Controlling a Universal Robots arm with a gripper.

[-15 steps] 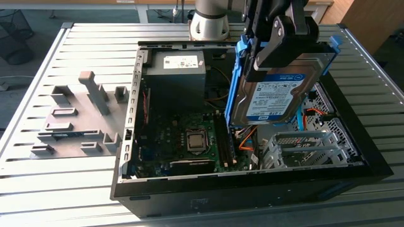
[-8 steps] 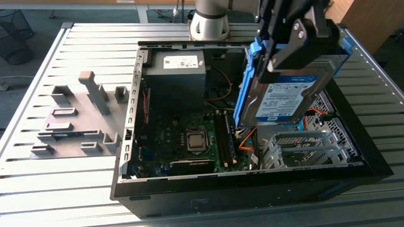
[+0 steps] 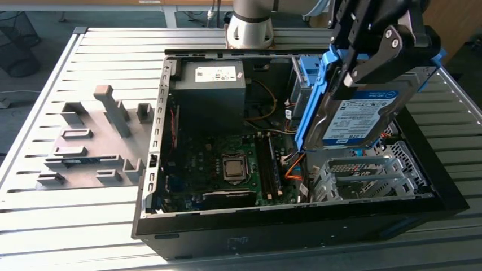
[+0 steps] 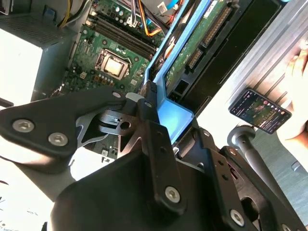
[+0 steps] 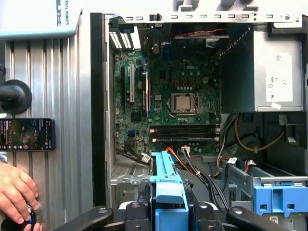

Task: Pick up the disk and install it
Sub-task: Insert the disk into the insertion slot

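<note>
Half done, seemingly: gripper (image 3: 373, 68) clamped on disk (image 3: 362, 118), held over case (image 3: 301, 231). Tilted, likely to meet bay (image 3: 354, 175).

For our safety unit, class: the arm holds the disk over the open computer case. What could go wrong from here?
1. The gripper clamps the disk at its blue bracket, tilted; it might slip onto the motherboard.
2. Orange cables lie beside the drive cage and could snag.
3. A person's hand rests beside the case, perhaps within the arm's reach.
</note>
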